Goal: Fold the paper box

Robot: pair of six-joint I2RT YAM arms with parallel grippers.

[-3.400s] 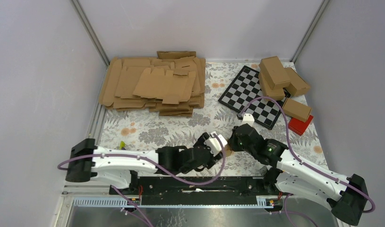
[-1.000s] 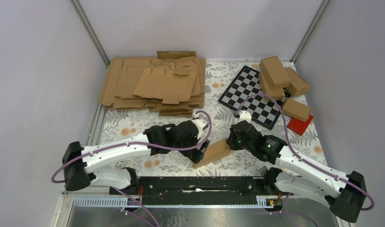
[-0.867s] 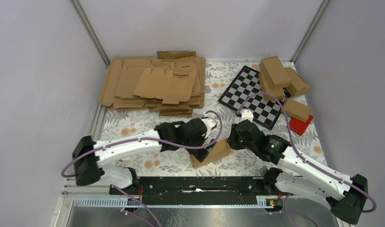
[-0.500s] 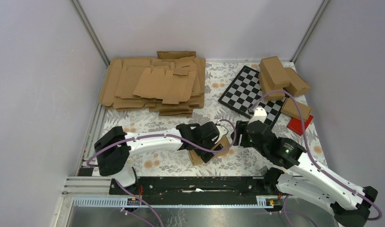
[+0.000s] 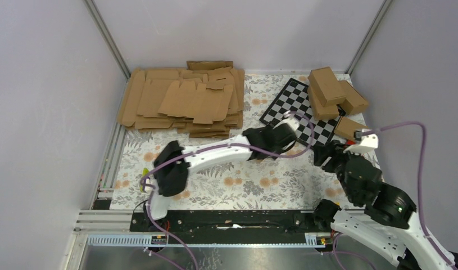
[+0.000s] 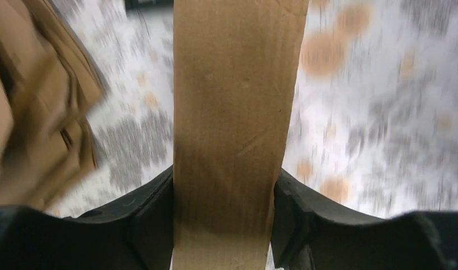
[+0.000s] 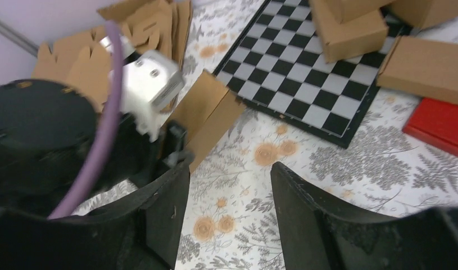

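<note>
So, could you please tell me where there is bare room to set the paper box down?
The widest bare patch of floral cloth lies between the left arm and the near rail. A smaller one sits between the heap of flat blanks and that arm's base. The far right is crowded: checkerboard, folded cartons, red block.

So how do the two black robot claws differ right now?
The left gripper is shut on the plain brown cardboard box; the right gripper is open and empty. The left gripper reaches far across the floral table; the right gripper hangs nearer its base. Both are black and two-fingered.
</note>
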